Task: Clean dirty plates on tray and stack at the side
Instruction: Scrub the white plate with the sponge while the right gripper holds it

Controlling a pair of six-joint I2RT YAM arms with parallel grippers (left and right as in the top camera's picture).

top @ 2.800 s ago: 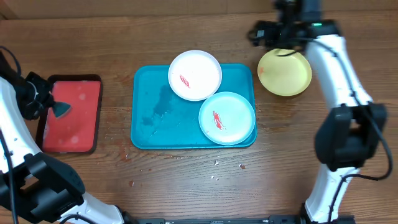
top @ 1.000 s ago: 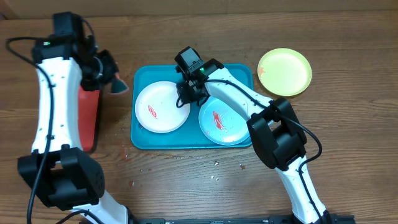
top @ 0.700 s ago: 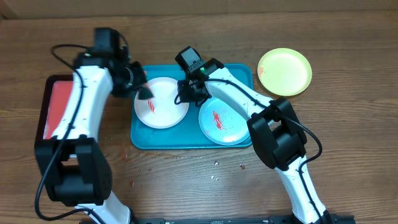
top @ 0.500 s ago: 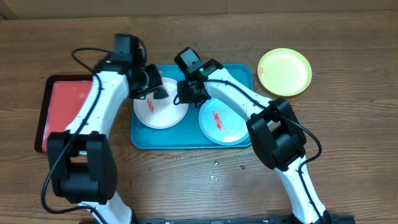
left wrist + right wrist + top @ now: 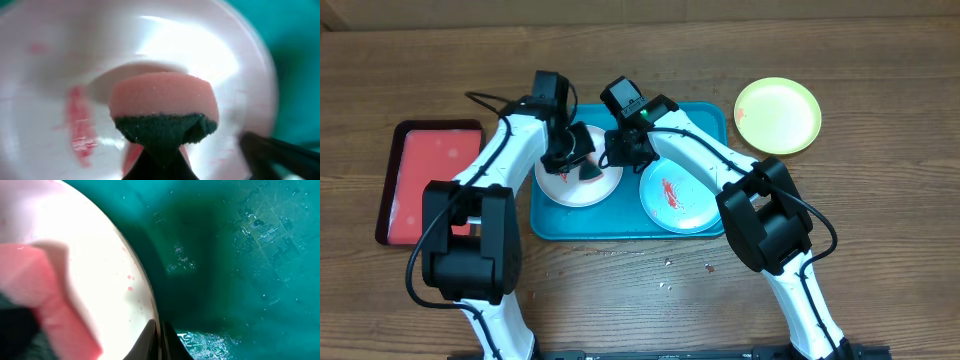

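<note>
Left tool (image 5: 578, 158): clamped on sponge (image 5: 165, 107) over white plate (image 5: 560, 187). Right tool (image 5: 159, 332): pinching that plate's rim. I fear hard scrubbing pulls it free.

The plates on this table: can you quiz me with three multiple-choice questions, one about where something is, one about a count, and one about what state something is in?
1. Where is the yellow-green plate?
A) on the teal tray
B) on the floor
C) on the table, right of the tray

2. How many plates lie on the teal tray?
A) one
B) two
C) three

3. The left end effector is:
A) shut on a sponge
B) open and empty
C) shut on a fork

Answers:
1 C: it sits on bare wood, clear of the tray's rim.
2 B: only the white plate and the aqua plate are on it.
3 A: the pink sponge, pinched at its dark side, is over the white plate.
</note>
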